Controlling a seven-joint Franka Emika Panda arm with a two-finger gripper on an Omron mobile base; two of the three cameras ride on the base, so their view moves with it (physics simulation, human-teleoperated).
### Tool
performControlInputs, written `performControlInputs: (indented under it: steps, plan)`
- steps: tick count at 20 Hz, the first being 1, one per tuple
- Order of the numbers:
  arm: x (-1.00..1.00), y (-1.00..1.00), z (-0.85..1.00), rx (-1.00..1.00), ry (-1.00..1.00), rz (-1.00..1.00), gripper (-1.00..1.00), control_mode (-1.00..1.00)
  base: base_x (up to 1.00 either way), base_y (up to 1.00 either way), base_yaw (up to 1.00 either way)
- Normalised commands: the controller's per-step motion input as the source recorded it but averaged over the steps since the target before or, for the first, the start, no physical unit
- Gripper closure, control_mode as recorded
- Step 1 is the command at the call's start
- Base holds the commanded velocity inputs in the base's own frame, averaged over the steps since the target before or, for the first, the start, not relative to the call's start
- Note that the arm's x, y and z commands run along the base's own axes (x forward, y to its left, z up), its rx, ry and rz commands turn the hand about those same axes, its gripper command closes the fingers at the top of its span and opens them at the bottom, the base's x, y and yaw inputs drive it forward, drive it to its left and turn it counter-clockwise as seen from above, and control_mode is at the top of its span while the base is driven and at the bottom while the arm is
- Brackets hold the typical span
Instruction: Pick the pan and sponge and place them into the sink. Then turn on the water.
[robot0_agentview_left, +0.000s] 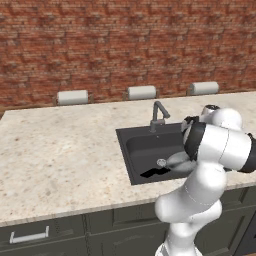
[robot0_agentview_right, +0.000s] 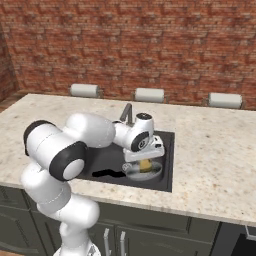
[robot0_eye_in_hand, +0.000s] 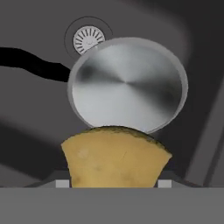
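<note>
Yellow-brown load: the sponge sits clamped in the tool, filling the space between the two finger tips at the bottom of the hand view.
Tool state: jaws closed on the sponge's sides, about half spread; the block bulges up past them.
Tool position: low over the sink, pointing down into the basin; in the right base view the sponge hangs just above the pan.
Pan: the pan lies flat on the basin floor, directly beneath the sponge, bright metal face up; its black handle runs off toward the left of the hand view.
Drain: the silver drain shows just beyond the pan's rim, near where the handle joins.
Faucet: the grey faucet stands at the back edge of the sink; no stream visible from the spout.
Desk: pale speckled desk surrounds the basin.
Progress: pan step looks done, since it rests in the sink. Sponge is over the basin but not yet let go.
Left to do: release the sponge into the sink, then reach the faucet and start the water.
</note>
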Motion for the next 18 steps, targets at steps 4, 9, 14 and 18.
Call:
performControlInputs:
  steps: [4, 9, 14, 18]
  plan:
    - [0.95, 0.12, 0.0, 0.0, 0.11, 0.18, 1.0, -1.0, 0.0, 0.0, 0.0]
    - [0.56, 0.07, -0.06, 0.01, 0.03, 0.16, 1.0, -1.0, 0.0, 0.0, 0.0]
    - [0.37, 0.0, -0.31, 0.04, 0.0, 0.14, 1.0, -1.0, 0.0, 0.0, 0.0]
    - [0.4, 0.0, -0.44, 0.08, 0.0, 0.14, 1.0, -1.0, 0.0, 0.0, 0.0]
